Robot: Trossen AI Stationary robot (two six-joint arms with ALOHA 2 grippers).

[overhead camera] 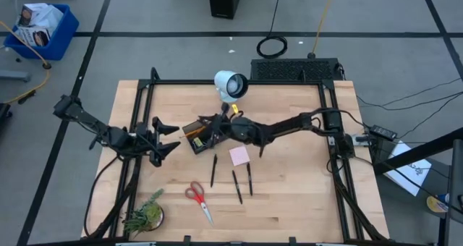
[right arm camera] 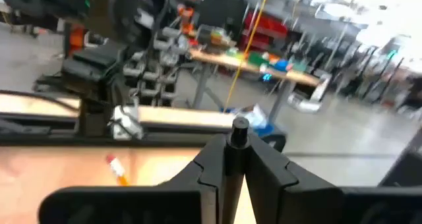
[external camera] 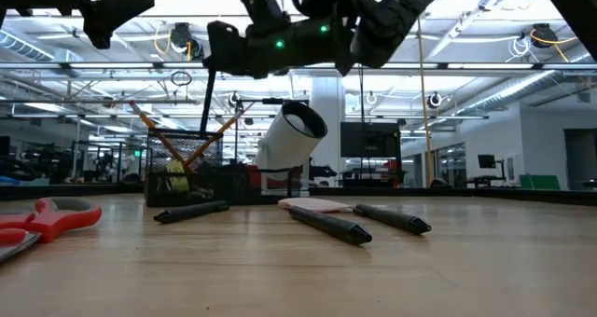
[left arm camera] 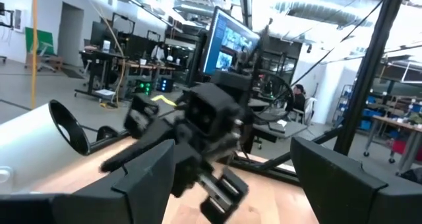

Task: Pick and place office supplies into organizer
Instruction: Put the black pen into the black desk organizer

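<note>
While the right gripper (right arm camera: 236, 159) pinches a slim black pen (right arm camera: 238, 133) upright above the small black compartmented organizer (overhead camera: 197, 136), lower it straight into a compartment before letting go.
The left gripper (overhead camera: 168, 137) waits beside the organizer, fingers spread wide and empty; three more pens (overhead camera: 233, 176) lie near the pink sticky pad (overhead camera: 239, 155).

White cylindrical lamp (overhead camera: 231, 85) standing with its head tilted at the far edge of the worktop (overhead camera: 304, 195); green plant (overhead camera: 145, 215) at the near-left corner.
</note>
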